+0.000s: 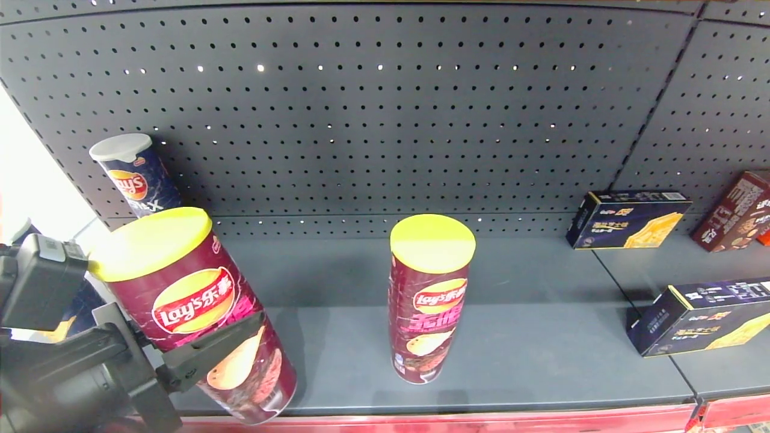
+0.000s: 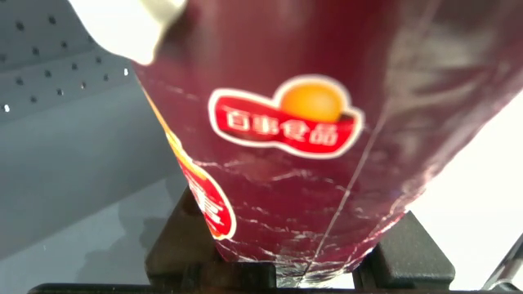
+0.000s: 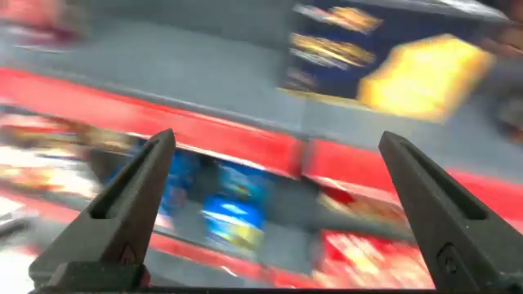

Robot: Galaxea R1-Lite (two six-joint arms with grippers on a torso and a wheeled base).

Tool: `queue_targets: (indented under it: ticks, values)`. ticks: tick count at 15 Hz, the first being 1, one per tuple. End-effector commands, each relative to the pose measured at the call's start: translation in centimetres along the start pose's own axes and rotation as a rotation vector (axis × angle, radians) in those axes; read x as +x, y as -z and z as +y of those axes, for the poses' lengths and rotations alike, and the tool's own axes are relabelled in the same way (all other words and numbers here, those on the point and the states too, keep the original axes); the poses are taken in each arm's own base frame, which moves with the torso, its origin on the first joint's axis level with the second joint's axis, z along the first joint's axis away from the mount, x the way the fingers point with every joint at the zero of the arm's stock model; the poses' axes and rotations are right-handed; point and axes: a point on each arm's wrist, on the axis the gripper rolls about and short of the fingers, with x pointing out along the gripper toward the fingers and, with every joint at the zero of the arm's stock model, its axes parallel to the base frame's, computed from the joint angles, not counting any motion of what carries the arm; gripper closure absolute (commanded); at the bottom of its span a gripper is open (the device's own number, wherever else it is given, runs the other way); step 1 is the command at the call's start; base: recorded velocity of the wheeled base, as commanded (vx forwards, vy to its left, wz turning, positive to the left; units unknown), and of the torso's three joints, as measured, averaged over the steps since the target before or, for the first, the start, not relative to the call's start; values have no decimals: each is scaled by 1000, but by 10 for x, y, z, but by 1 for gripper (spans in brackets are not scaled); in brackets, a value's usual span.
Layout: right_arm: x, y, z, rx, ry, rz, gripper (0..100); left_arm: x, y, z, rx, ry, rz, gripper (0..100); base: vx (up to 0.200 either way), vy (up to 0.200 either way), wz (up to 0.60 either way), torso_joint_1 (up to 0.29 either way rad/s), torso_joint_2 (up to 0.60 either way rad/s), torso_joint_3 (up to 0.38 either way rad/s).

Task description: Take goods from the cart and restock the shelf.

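Note:
A maroon chip can (image 1: 180,282) with a yellow lid hangs tilted over the shelf's front left corner, its lid leaning toward the left. My left gripper (image 1: 204,346) is shut on this can around its lower half; the left wrist view shows the can (image 2: 327,163) close up between the dark fingers (image 2: 176,245). A second maroon can (image 1: 430,300) with a yellow lid stands upright in the middle of the grey shelf (image 1: 541,337). My right gripper (image 3: 278,143) is open with nothing between its fingers, in front of the shelf's red front edge (image 3: 237,131).
A blue chip can (image 1: 135,177) with a white lid stands at the back left against the pegboard. Dark blue boxes (image 1: 628,227) (image 1: 701,316) and a maroon box (image 1: 737,210) lie at the right. Bare shelf lies between the upright can and the boxes.

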Motion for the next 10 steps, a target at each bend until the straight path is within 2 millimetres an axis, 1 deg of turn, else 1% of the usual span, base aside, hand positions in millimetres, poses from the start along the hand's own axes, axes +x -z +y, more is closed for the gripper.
queue_targets:
  ticks: [1, 7, 10]
  values:
    - [2, 10, 4, 16, -111, -43, 0, 1, -4, 0, 1, 3, -13, 100, 0, 0, 0, 0, 0, 0]
    - [4, 11, 4, 22, -98, -69, 0, -4, -7, -2, 13, 0, -37, 100, 0, 0, 0, 0, 0, 0]
    - [4, 14, 6, 51, -163, -57, 0, -6, -11, -3, 19, 12, -53, 100, 0, 0, 0, 0, 0, 0]
